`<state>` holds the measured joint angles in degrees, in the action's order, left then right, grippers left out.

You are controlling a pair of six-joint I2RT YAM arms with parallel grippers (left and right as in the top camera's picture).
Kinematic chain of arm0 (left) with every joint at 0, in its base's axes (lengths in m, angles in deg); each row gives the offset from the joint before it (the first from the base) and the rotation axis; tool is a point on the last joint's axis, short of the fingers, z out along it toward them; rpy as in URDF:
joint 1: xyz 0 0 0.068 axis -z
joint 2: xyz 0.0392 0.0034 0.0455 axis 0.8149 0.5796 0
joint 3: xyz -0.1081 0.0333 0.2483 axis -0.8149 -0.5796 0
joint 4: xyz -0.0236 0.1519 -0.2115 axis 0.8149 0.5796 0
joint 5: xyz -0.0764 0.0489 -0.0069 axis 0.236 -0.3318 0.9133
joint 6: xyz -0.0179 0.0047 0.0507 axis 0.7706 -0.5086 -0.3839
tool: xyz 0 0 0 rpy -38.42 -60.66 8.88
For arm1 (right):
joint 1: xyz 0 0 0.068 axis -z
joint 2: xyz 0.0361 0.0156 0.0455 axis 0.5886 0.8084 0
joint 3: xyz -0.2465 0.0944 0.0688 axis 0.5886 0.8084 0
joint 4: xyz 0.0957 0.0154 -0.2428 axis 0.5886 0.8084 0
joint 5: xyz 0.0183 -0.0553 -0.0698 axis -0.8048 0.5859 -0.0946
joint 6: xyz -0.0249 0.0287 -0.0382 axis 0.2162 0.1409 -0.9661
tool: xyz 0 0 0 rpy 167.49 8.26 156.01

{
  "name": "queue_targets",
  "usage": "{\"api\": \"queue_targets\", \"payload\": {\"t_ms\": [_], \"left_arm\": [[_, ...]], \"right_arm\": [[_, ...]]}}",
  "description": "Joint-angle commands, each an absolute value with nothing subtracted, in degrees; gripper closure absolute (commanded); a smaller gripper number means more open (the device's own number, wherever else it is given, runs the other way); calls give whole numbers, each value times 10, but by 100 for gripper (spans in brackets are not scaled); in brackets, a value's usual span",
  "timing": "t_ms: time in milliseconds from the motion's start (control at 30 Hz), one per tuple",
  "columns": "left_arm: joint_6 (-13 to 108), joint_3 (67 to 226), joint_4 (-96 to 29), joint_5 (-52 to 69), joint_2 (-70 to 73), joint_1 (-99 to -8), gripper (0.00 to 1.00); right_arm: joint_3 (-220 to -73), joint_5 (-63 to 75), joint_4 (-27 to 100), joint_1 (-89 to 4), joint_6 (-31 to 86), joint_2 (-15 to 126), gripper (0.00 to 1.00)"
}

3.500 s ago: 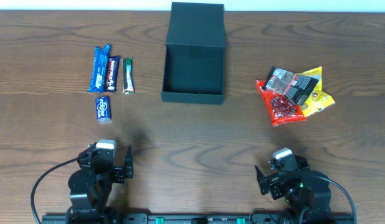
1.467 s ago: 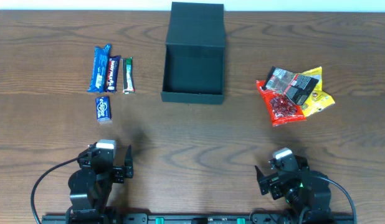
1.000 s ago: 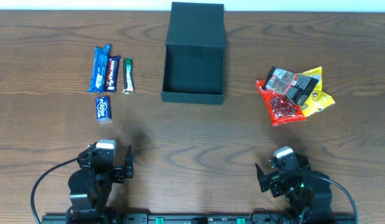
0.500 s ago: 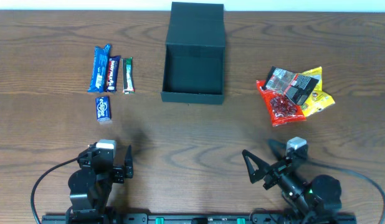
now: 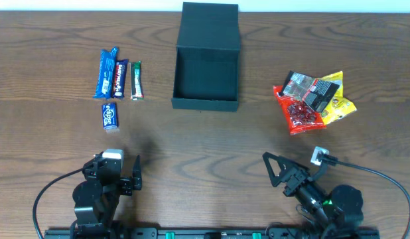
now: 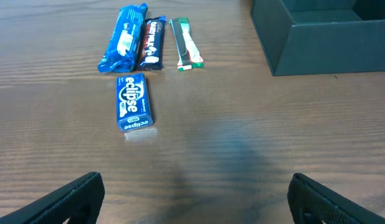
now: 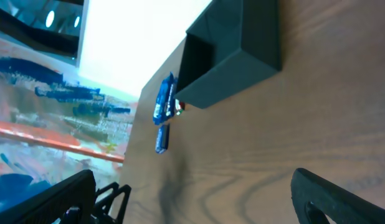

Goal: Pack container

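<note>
The container (image 5: 206, 74) sits at the far middle of the brown wooden worktop (image 5: 205, 139). It is a dark box, and its lid is flipped back and lies flat behind it. The inside of the box has nothing in it. To the left of the box, well apart from it, three bars lie side by side: a blue bar (image 5: 109, 72), a dark bar (image 5: 121, 75) and a thin green and white bar (image 5: 135, 80). Just below them, closer to the robot, lies a small blue gum pack (image 5: 109, 115) with "eclipse" on it. To the right of the box, also well apart, there is a little pile of snack bags: a red bag (image 5: 299, 113), a black bag (image 5: 312, 90) on top of it, and a yellow bag (image 5: 339, 101) that pokes out at the right side. The left end effector (image 5: 135, 174) waits at the near left edge of the worktop. Its two fingers are spread wide and it grasps nothing. In the left wrist view the gum pack lies in front of it, near but not touching. The right end effector (image 5: 274, 174) is at the near right edge and is turned toward the middle. Its fingers are also spread wide, with nothing between them. The right wrist view is tipped on its side and shows the box and the blue bar far off.
</note>
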<state>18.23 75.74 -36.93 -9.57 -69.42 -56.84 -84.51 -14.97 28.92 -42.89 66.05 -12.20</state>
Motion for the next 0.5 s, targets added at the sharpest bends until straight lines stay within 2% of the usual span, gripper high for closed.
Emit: {"api": "queue_targets", "payload": {"t_ms": [0,267,467], "left_arm": [[174,750,-371,-98,-699,-572,5],[174,750,-371,-98,-699,-572,5],[174,750,-371,-98,-699,-572,5]], "right_arm": [[-879,-138,282,-421,614,-62,1],[-1058,-96,291,-421,471,249,1],[-1268,-2,388,-458,401,509,1]]}}
